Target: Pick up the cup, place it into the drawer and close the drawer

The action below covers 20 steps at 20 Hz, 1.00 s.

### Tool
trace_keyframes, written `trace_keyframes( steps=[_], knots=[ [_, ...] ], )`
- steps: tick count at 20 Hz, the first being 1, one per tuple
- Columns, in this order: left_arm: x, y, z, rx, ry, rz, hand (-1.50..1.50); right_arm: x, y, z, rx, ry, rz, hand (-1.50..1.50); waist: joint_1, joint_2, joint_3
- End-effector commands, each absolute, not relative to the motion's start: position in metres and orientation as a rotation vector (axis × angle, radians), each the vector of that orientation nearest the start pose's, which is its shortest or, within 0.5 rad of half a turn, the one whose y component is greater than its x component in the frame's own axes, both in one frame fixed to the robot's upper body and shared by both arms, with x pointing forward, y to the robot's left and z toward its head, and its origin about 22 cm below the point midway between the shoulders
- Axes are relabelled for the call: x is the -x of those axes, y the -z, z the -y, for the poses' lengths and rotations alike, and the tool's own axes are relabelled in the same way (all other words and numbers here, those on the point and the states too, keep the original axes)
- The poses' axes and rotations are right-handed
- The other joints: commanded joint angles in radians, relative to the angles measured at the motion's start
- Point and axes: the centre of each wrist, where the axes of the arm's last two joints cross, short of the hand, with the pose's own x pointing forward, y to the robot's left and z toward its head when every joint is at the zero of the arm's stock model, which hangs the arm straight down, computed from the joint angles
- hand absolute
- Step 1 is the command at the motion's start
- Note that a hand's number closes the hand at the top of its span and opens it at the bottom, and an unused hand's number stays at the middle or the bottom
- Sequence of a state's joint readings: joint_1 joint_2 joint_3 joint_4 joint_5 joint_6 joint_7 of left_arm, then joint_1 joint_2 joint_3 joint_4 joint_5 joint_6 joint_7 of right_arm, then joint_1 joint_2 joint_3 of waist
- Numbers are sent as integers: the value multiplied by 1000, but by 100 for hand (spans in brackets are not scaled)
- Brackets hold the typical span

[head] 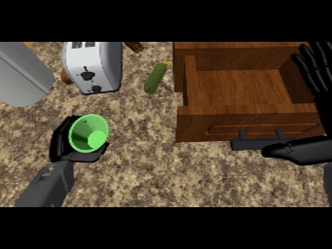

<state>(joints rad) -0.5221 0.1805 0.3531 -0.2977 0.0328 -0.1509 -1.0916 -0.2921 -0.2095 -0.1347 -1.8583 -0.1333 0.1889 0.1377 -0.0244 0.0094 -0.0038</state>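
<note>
A green cup (89, 133) sits in my left hand (69, 146) at the left of the counter, its mouth facing up toward the view. The fingers curl round the cup's side. At the upper right a wooden drawer (251, 124) stands pulled open, its inside bare, with a dark handle (258, 142) along its front. My right hand (326, 87) is open with straight fingers over the drawer's right wall, and its thumb (298, 151) lies just in front of the drawer's front panel.
A white toaster (93, 65) stands at the back, a green cucumber (155, 78) lies beside it, and a grey rounded appliance (14, 73) fills the upper left corner. The speckled countertop (168, 175) spreads between the cup and the drawer.
</note>
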Motion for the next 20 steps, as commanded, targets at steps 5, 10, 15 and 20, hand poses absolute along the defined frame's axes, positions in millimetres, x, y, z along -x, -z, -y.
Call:
trace_keyframes(
  steps=[5, 10, 15, 20],
  knots=[
    [-332, 97, -265, 95, -201, 2119, 150, -271, -145, 278, -31, -254, 1987, -150, 13, -8, 3],
    [-369, 56, -224, 188, -66, 2148, 150, -275, -147, 269, -30, -272, 1989, -150, 24, -12, 4],
    [-398, -4, -195, 268, 33, 2154, 150, -274, -143, 261, 11, -258, 1975, -150, 39, -17, 5],
    [-419, -74, -137, 303, 102, 2171, 150, -284, -139, 271, 8, -263, 1979, -150, 34, -16, 5]
  ],
)
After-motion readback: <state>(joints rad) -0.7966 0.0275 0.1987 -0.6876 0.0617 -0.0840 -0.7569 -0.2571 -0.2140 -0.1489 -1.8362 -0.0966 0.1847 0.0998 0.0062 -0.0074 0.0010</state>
